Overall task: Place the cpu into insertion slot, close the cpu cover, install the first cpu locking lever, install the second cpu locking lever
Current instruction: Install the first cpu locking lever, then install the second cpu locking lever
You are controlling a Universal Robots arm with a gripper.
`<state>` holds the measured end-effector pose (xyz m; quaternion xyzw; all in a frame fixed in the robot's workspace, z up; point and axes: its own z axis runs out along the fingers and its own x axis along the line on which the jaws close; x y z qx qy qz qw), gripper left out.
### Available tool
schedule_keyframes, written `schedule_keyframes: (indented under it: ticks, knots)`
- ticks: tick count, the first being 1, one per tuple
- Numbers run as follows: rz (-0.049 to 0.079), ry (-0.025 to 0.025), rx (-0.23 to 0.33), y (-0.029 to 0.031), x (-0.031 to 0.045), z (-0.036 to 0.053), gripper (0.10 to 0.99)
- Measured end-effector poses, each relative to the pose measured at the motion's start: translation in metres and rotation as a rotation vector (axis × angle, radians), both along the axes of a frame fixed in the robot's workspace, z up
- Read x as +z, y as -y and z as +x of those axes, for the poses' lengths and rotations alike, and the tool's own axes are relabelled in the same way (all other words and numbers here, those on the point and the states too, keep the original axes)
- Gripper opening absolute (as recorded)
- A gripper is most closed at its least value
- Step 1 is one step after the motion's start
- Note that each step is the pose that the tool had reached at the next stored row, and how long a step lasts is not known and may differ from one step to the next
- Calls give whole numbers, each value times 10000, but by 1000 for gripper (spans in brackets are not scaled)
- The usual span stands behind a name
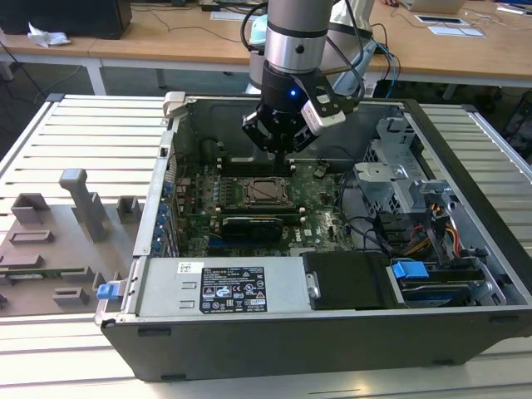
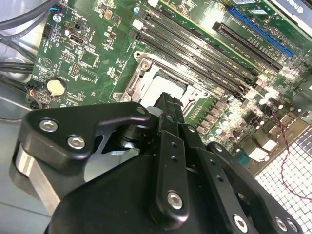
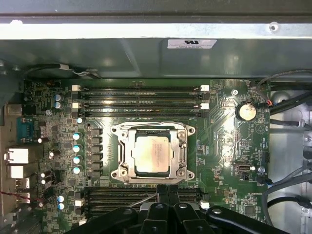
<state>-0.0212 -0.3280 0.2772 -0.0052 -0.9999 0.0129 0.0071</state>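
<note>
Wooden desks line the back of the room, and a slatted worktop [image 1: 83, 125] carries an open computer case [image 1: 332, 332] with its green board [image 1: 324, 224] exposed; the arm's gripper [image 1: 278, 150] hangs low inside the case, at the upper centre of the exterior view, just beyond the socket. In the first wrist view the cpu [image 3: 152, 154] lies flat in the insertion slot [image 3: 126, 155] at the centre of the frame, and the cpu cover [image 3: 181, 154] sits down around it, its window framing the chip; so the first two steps look done, and the work seems to stand at the locking levers, whose position I cannot make out. The jaws look drawn together with nothing between them, close to the socket's near edge. My judgement: any lever work here calls for a fine, low approach, since memory slots [image 3: 141, 97] crowd the socket.
</note>
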Motion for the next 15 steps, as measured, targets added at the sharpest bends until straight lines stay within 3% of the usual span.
schedule_keyframes:
  ticks: [8, 12, 15]
  knots:
    - [-1, 0, 0, 29, 1, 0, 106]
    - [1, 0, 0, 193, 1, 0, 106]
    - [1, 0, 0, 241, 1, 0, 106]
